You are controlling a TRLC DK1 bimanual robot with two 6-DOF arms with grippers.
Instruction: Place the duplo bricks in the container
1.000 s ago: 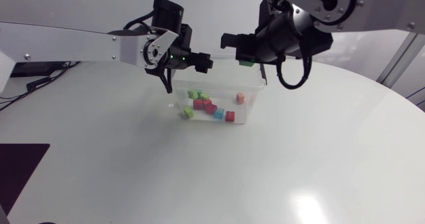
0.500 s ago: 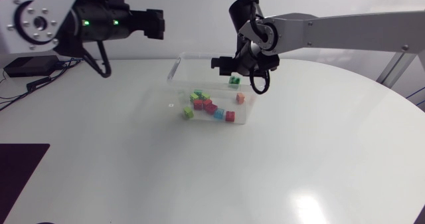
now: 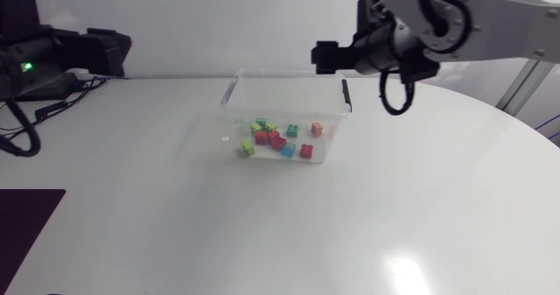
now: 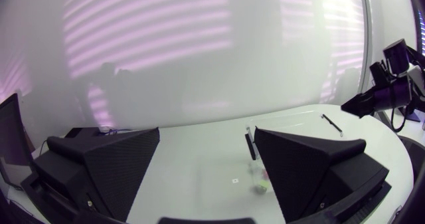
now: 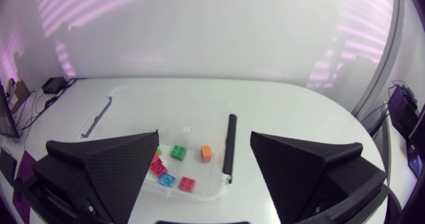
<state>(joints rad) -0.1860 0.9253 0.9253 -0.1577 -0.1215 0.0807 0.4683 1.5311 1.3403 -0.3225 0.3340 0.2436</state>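
The clear plastic container (image 3: 337, 111) stands mid-table with several duplo bricks inside: a green brick (image 3: 291, 130), an orange brick (image 3: 317, 129), a red brick (image 3: 305, 151) and others in red, blue and light green. My right gripper (image 3: 324, 56) hangs above the container's far right corner, open and empty. In the right wrist view the gripper (image 5: 204, 136) looks down on the green brick (image 5: 178, 152) and the orange brick (image 5: 206, 153). My left gripper (image 3: 115, 50) is far off at the left, open and empty (image 4: 207, 134), with the container (image 4: 292, 121) well ahead of it.
Black latches (image 3: 345, 94) sit on the container's two short ends. White tabletop (image 3: 280, 225) spreads on all sides of the box. A dark panel (image 3: 26, 221) lies at the table's front left edge.
My right gripper opened over the container and its green brick now lies inside. The right gripper then lifted back. My left arm pulled far away to the left.
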